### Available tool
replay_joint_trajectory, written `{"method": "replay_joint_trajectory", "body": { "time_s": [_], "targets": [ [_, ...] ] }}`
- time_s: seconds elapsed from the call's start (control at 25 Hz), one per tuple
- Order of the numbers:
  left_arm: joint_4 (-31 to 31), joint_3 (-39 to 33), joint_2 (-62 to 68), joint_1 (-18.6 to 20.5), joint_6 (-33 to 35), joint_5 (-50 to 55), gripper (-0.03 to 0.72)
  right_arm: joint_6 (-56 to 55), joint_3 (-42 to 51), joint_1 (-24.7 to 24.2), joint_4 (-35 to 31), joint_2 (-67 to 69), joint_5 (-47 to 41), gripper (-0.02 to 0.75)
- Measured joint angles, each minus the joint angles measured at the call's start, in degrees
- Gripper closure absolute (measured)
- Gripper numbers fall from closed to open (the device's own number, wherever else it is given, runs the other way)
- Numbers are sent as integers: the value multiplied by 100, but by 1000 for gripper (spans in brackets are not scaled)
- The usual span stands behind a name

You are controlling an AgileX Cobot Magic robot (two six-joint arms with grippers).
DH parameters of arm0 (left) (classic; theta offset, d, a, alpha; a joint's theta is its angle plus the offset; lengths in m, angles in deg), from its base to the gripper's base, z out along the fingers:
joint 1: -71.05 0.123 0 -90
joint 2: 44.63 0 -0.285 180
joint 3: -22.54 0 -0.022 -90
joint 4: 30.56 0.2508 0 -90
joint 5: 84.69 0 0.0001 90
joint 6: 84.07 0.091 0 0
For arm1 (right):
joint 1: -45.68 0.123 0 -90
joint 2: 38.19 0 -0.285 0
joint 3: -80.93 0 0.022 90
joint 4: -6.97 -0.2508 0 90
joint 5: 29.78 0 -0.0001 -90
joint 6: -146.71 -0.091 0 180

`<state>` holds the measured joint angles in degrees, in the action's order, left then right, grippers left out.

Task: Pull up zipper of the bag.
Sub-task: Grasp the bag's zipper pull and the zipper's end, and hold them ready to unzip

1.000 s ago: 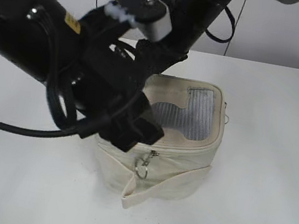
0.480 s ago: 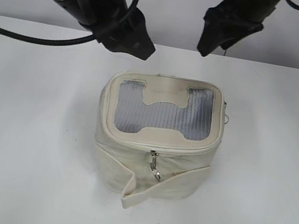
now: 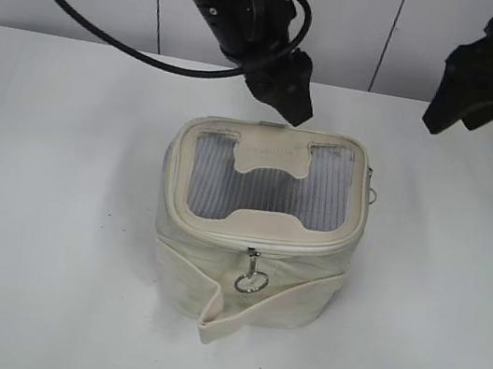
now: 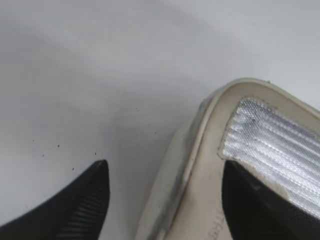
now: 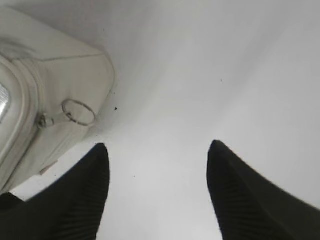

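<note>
Left gripper point(image 3: 286, 92), jaws apart, hangs just above the bag point(image 3: 257, 234)'s far rim; front slider point(image 3: 250, 275) lies lower centre; right gripper point(image 3: 475, 90), also apart, is farther.

Bench point(image 3: 44, 207) bare L, R & front of bag point(image 3: 256, 243). Left gripper point(image 3: 286, 92) hangs just over bag's rear lid edge, blocking approach from behind. Right gripper point(image 3: 464, 103) is off to R, well apart. Front ring pull point(image 3: 249, 283) unobstructed.
</note>
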<state>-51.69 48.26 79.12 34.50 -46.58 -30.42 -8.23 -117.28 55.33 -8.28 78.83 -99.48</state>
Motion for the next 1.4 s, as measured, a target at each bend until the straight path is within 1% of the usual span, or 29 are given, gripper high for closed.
{"method": "replay_joint_trajectory", "body": {
  "time_s": [0.12, 0.24, 0.4, 0.68, 0.72, 0.8, 0.84, 0.92, 1.0, 1.04, 1.2, 1.32, 1.4],
  "targets": [
    [-48, 670, 459, 0, 218, 444, 141, 13, 475, -100, -49, -186, 0, 258],
    [-211, 1053, 770, 0, 403, 655, 136, 67, 808, -106, -91, -249, 0, 258],
    [-477, 1168, 1028, 4, 476, 828, 125, 97, 897, -106, -194, -249, 0, 258],
    [-658, 1221, 1261, 11, 506, 800, 123, 113, 903, -106, -354, -249, 0, 258],
    [-707, 1228, 1302, 11, 510, 829, 139, 113, 903, -106, -361, -249, 0, 258],
    [-817, 1234, 1367, 11, 510, 909, 212, 118, 903, -106, -366, -249, 0, 258],
    [-873, 1242, 1385, 11, 510, 969, 277, 118, 903, -106, -366, -249, 0, 258],
    [-963, 1262, 1410, 11, 510, 1060, 444, 118, 903, -106, -366, -249, 0, 258],
    [-956, 1267, 1410, 4, 510, 1097, 589, 129, 908, -106, -366, -249, 0, 258],
    [-952, 1272, 1405, 4, 510, 1110, 627, 155, 937, -106, -366, -257, 0, 258],
    [-957, 1272, 1394, 0, 510, 1155, 635, 539, 1351, -106, -422, -398, 6, 297],
    [-918, 1272, 1368, 0, 510, 1161, 635, 1178, 1750, -106, -765, -529, 68, 332],
    [-918, 1272, 1361, -2, 510, 1200, 635, 1434, 1944, -106, -1041, -553, 174, 342]
  ]
}}
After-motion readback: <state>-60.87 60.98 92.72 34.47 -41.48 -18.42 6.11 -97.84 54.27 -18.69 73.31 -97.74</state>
